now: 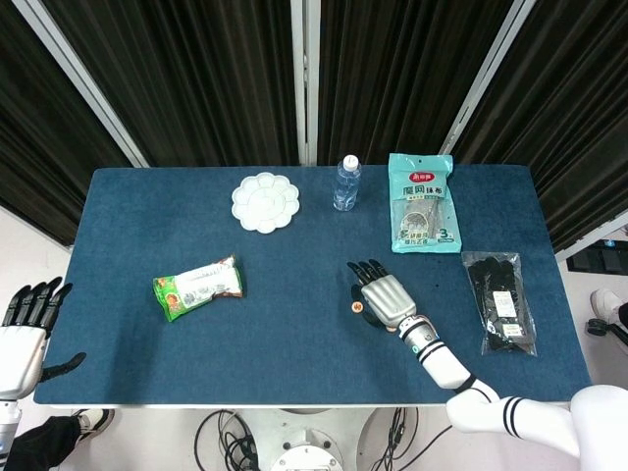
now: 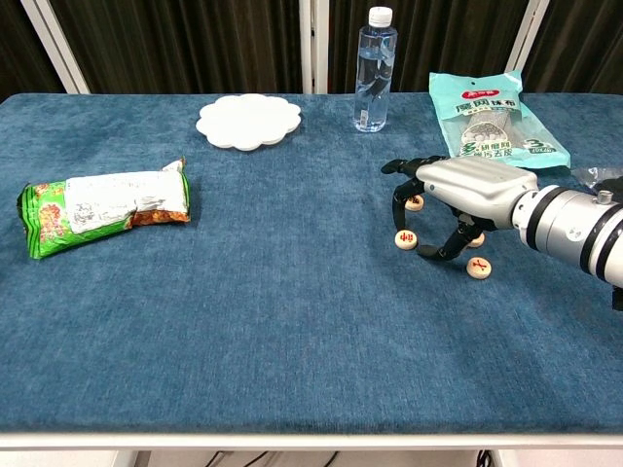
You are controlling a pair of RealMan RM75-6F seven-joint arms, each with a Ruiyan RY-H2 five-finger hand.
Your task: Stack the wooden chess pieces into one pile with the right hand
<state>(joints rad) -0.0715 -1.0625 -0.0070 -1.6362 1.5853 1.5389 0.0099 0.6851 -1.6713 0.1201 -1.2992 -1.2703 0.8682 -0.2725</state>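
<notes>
The wooden chess pieces (image 2: 406, 239) lie flat and unstacked on the blue desk (image 2: 292, 321), right of centre. In the chest view 4 discs show: 1 at the front left of the group, 1 (image 2: 416, 202) behind it under the fingertips, 1 (image 2: 475, 238) partly hidden beneath the palm, and 1 (image 2: 478, 268) nearest the front edge – all apart from each other. The right hand (image 2: 458, 199) arches over them, fingers spread and curled downward, thumb reaching toward the desk just right of the front-left piece; it grips nothing, though whether a fingertip touches a disc cannot be told. From the head view the hand (image 1: 381, 295) covers most of the group, and only 1 piece (image 1: 358, 308) peeks out at its left edge.

Behind the hand lies a teal packet (image 2: 492, 122), and a clear water bottle (image 2: 374, 70) stands upright near the far edge, with a white flower-shaped plate (image 2: 249, 121) to its left. A green snack bag (image 2: 102, 208) lies well apart on the left side. A black packet (image 1: 500, 300) rests at the right – seen clearly only from the head view. The left hand (image 1: 27, 327) hangs off the desk's left edge, fingers straight and spread, holding nothing.
</notes>
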